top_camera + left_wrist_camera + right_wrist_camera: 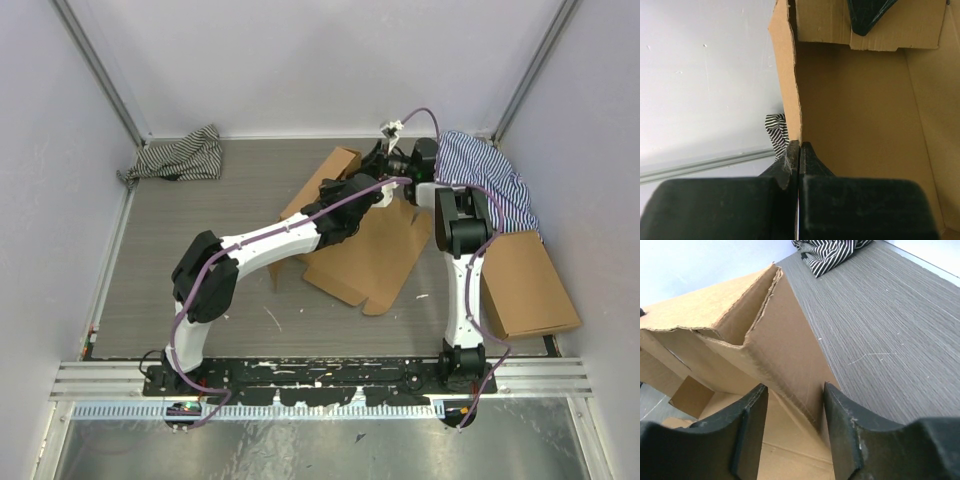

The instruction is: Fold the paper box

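We judge the paper box [372, 258] light and creasable, best held at wall edges: left gripper [799, 149] pinches one, right gripper [795, 392] straddles another, spread.

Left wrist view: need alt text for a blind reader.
The left hand pinches the upright edge of a raised flap of the brown paper box, whose inside fills the right of the frame. A striped cloth shows behind, against a pale wall.
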Action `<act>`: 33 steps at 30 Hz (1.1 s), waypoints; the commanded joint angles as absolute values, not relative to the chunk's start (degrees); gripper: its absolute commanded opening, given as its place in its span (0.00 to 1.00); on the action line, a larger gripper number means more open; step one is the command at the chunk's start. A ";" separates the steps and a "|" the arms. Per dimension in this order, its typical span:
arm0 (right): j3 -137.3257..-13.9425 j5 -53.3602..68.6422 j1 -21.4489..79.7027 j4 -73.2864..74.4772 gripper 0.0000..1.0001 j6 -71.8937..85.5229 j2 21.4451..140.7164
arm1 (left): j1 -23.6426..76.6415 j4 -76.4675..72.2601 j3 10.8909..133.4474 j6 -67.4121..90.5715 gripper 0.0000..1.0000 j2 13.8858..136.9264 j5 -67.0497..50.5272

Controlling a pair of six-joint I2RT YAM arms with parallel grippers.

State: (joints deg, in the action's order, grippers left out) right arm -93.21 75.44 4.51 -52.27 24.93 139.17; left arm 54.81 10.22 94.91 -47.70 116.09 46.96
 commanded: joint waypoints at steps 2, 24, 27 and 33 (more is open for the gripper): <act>-90.06 66.98 5.91 -50.87 0.43 20.12 134.20 | 55.77 11.77 95.19 -46.72 0.00 115.57 45.38; -72.51 45.71 9.29 -46.99 0.01 15.08 121.69 | 59.24 17.16 93.25 -28.33 0.54 106.64 47.11; -70.43 44.57 9.48 -49.23 0.01 16.19 120.66 | 60.03 16.19 91.45 -26.45 0.54 104.01 48.56; -64.96 38.78 10.21 -49.20 0.01 15.84 115.61 | 61.61 7.67 85.33 -25.99 0.52 94.48 52.79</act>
